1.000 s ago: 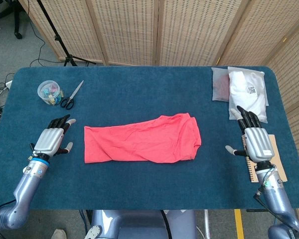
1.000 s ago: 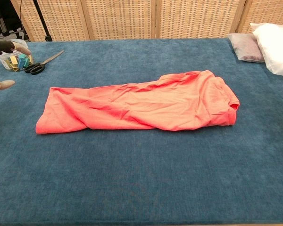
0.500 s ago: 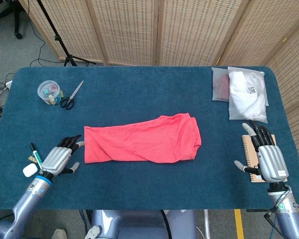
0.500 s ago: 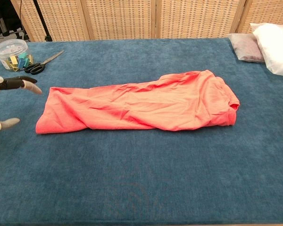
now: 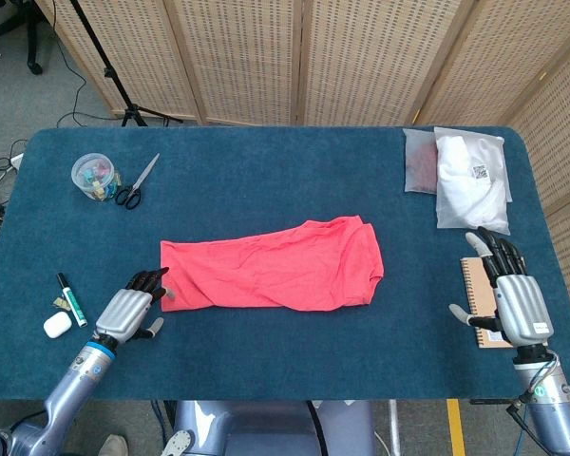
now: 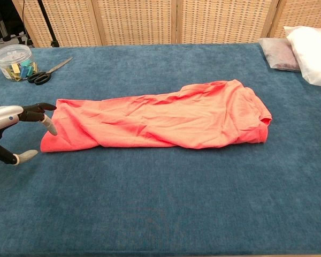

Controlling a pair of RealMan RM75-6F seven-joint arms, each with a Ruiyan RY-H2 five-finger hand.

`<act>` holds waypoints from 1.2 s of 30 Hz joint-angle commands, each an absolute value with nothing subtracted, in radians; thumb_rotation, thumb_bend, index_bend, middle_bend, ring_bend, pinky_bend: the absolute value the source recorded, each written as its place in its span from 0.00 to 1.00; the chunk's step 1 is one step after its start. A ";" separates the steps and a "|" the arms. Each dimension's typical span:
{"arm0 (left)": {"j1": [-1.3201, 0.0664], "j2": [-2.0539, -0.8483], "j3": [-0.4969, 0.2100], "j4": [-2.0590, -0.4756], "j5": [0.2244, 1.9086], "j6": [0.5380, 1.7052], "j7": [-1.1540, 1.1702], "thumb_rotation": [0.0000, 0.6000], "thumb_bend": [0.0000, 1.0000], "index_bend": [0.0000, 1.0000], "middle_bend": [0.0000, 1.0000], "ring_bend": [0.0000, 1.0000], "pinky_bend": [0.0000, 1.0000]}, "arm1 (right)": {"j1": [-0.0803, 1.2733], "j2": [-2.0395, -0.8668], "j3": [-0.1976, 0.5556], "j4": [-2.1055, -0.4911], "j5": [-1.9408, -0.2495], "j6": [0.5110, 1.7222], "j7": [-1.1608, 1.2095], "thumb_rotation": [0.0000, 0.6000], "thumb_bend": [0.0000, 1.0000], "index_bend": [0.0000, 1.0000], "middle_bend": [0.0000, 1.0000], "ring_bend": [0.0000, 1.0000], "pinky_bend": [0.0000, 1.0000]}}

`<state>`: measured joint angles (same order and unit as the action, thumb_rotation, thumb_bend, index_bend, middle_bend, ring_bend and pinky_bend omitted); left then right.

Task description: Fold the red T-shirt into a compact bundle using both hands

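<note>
The red T-shirt (image 5: 271, 265) (image 6: 160, 119) lies in the middle of the blue table, folded lengthwise into a long band with its collar end to the right. My left hand (image 5: 133, 307) (image 6: 13, 126) is at the band's left end, fingers spread and reaching over the near corner, holding nothing. My right hand (image 5: 513, 293) hovers far to the right of the shirt, over a notebook, fingers apart and empty. It does not show in the chest view.
A plastic tub of clips (image 5: 94, 176) and scissors (image 5: 133, 184) sit at the back left. A marker (image 5: 72, 297) and a small white case (image 5: 56, 325) lie left of my left hand. Bagged items (image 5: 468, 177) sit at the back right, a notebook (image 5: 480, 304) under the right hand.
My left hand has moved toward the near edge and rightward to the shirt's left corner, uncovering the marker and white case. The right hand drew back toward the near edge. The shirt is unmoved.
</note>
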<state>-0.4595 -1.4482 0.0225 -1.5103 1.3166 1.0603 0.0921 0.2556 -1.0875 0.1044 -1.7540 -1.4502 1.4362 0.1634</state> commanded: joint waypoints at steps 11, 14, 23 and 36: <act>-0.467 -1.509 0.000 -1.444 1.285 1.031 0.132 1.00 0.42 0.35 0.00 0.00 0.00 | 0.253 -1.093 0.116 -1.746 -1.448 1.423 0.168 1.00 0.00 0.00 0.00 0.00 0.00; -0.466 -1.519 -0.002 -1.433 1.276 1.028 0.147 1.00 0.42 0.35 0.00 0.00 0.00 | 0.252 -1.093 0.119 -1.745 -1.446 1.421 0.172 1.00 0.00 0.00 0.00 0.00 0.00; -0.464 -1.553 -0.018 -1.394 1.244 1.015 0.172 1.00 0.43 0.36 0.00 0.00 0.00 | 0.250 -1.094 0.128 -1.740 -1.443 1.410 0.181 1.00 0.00 0.00 0.00 0.00 0.00; -0.458 -1.581 -0.025 -1.373 1.259 1.030 0.176 1.00 0.49 0.45 0.00 0.00 0.00 | 0.246 -1.096 0.137 -1.737 -1.442 1.400 0.186 1.00 0.00 0.00 0.00 0.00 0.00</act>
